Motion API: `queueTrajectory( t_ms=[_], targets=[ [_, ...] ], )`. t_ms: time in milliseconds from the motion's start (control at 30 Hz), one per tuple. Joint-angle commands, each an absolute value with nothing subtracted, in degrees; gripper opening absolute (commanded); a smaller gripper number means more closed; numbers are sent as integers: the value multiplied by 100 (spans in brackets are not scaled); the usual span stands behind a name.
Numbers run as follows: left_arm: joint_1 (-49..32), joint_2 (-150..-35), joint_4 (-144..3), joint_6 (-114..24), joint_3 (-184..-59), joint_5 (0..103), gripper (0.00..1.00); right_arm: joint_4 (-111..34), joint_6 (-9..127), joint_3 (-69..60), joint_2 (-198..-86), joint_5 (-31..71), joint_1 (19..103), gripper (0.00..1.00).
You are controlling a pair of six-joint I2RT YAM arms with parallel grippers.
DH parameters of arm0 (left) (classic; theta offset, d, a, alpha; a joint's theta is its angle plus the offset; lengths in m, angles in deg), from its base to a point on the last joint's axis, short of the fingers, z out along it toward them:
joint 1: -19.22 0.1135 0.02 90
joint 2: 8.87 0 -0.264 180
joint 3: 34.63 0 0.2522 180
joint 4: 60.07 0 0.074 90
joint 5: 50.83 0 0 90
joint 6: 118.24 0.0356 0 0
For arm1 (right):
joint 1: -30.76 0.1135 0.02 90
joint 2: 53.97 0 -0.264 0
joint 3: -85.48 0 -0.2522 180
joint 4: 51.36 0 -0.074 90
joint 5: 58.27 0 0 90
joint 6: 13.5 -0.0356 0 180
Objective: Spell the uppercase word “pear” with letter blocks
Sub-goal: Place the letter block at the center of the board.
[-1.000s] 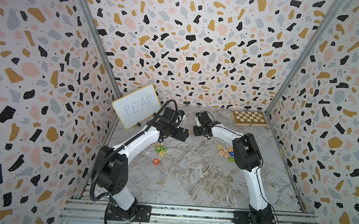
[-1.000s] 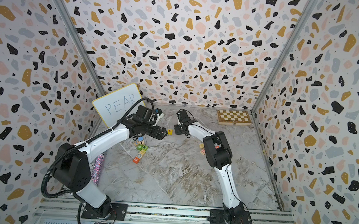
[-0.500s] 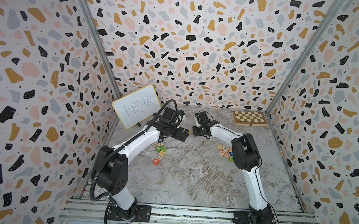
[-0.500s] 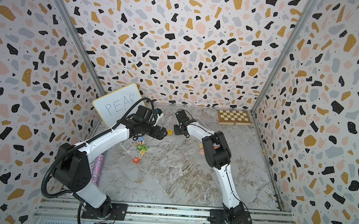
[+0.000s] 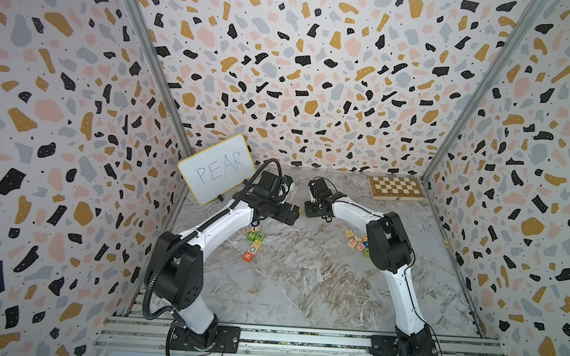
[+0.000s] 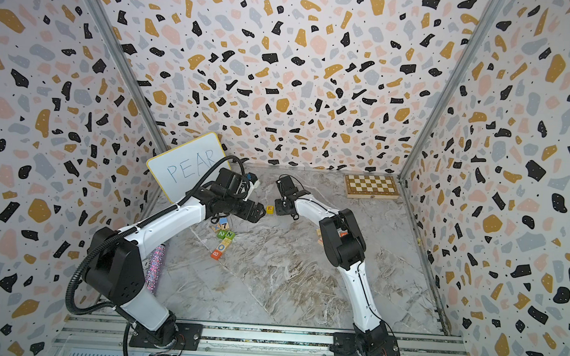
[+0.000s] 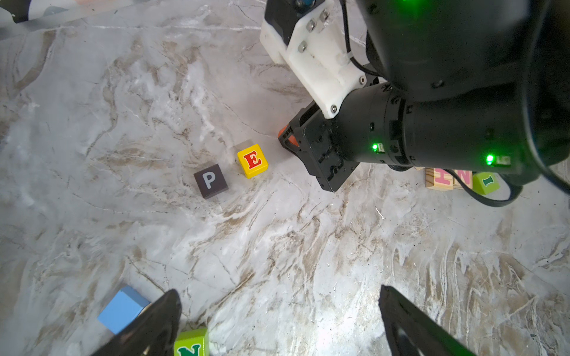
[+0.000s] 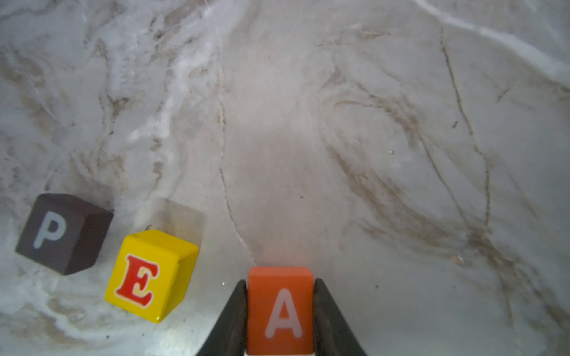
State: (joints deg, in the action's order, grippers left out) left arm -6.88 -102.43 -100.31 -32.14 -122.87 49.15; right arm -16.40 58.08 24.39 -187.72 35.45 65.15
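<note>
- My right jaws are clamped on the orange-red A block (image 8: 280, 311), letter facing the wrist camera.
- The yellow E block (image 8: 151, 276) sits on the counter (image 8: 354, 123) just beside it, with the dark P block (image 8: 63, 232) next along and small gaps between.
- My left jaws stand wide apart and empty, near a green N block (image 7: 191, 344).
</note>
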Motion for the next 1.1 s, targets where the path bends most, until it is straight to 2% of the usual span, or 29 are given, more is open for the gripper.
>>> queueTrajectory(
  t_ms=[0, 433, 1067],
  targets=[
    [-705, -10076, -9900, -3234, -12205, 4883, 99, -1257, 5651, 2436, -18447, 3529, 6592, 13],
    [-705, -9949, -9811, -3264, -12033, 4867, 99, -1213, 5517, 2286, -18392, 3840, 6585, 16],
    [-710, -9922, -9808, -3261, -12043, 4734, 99, -1286, 5451, 2181, -18119, 3958, 6592, 47]
  ],
)
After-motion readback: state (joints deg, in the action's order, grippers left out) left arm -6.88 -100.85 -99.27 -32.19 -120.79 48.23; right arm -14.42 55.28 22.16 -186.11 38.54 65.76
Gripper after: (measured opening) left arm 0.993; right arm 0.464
